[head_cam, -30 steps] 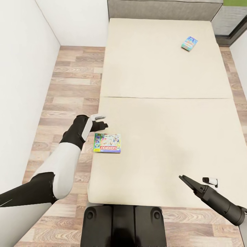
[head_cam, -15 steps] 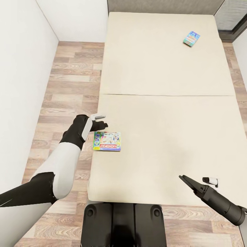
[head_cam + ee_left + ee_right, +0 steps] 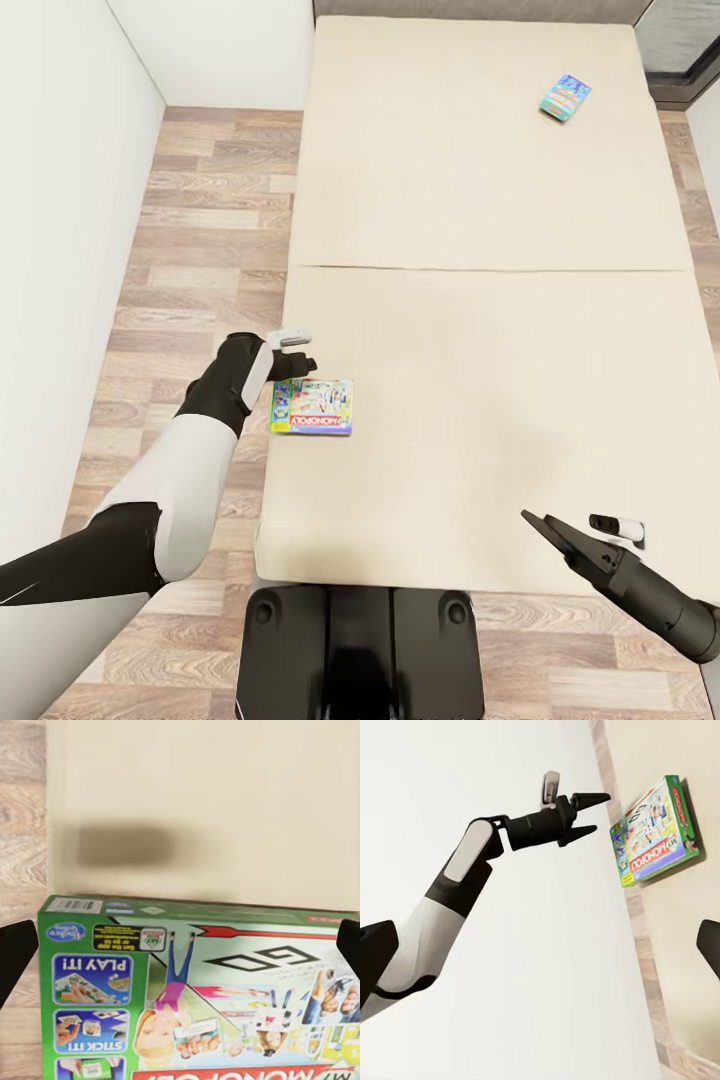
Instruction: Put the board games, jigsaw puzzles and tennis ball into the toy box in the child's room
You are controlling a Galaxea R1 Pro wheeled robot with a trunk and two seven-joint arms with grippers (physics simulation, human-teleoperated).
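The right gripper [image 3: 570, 528] reaches forward over the near corner of the bed [image 3: 480, 330], its jaws open and empty. The left arm is stretched forward; the left gripper [image 3: 300, 368] hangs open just above the Monopoly board game [image 3: 313, 407], which lies flat near the bed's left edge. The blue board game [image 3: 565, 98] lies far away, near the headboard.
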